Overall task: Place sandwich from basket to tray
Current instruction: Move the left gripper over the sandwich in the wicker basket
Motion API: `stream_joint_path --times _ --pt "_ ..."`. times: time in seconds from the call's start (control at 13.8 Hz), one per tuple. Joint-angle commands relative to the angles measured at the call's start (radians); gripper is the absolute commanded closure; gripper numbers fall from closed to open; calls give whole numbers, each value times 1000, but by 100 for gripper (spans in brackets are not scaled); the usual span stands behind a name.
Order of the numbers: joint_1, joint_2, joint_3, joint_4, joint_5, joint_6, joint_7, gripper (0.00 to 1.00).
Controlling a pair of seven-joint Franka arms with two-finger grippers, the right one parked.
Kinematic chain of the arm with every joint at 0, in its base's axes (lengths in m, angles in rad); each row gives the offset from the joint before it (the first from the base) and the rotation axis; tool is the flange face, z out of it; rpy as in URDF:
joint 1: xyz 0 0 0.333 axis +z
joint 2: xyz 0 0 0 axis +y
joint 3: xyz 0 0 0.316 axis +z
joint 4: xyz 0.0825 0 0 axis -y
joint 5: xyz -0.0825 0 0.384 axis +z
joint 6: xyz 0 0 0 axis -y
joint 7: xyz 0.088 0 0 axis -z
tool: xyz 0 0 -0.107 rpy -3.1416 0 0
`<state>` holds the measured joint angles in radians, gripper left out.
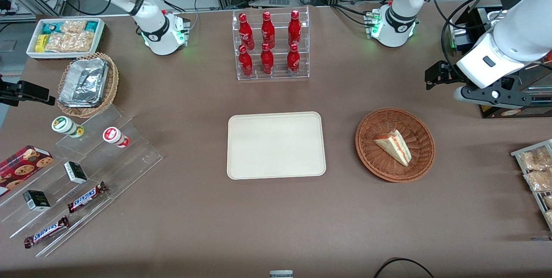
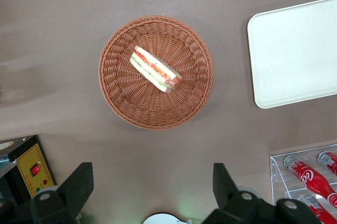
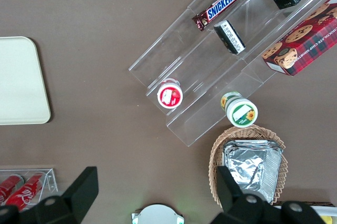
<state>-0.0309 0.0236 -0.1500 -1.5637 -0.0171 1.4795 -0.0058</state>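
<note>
The sandwich (image 1: 393, 146) (image 2: 155, 69), a pale wedge with red-orange filling, lies on its side in the reddish-brown wicker basket (image 1: 420, 159) (image 2: 126, 105). The cream tray (image 1: 276, 145) (image 2: 295, 50) sits bare beside the basket, toward the parked arm's end. My gripper (image 1: 433, 77) (image 2: 151, 182) hangs high above the table, farther from the front camera than the basket and a little toward the working arm's end. Its fingers (image 2: 79, 182) stand wide open with only bare table between them.
A clear rack of red bottles (image 1: 271, 45) (image 2: 310, 176) stands farther from the front camera than the tray. Bagged snacks (image 1: 537, 170) lie at the working arm's end. A black box (image 2: 31, 169) sits near my gripper. Acrylic steps with snacks (image 1: 64, 183) and a foil-tray basket (image 1: 86, 84) lie toward the parked arm's end.
</note>
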Motion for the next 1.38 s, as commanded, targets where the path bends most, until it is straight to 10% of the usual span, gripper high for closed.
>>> stream_joint_path --times 0.0,1.3 --pt "8 7 -8 11 -3 -10 10 0" --pt "2 -34 -10 -628 -1 759 -126 0"
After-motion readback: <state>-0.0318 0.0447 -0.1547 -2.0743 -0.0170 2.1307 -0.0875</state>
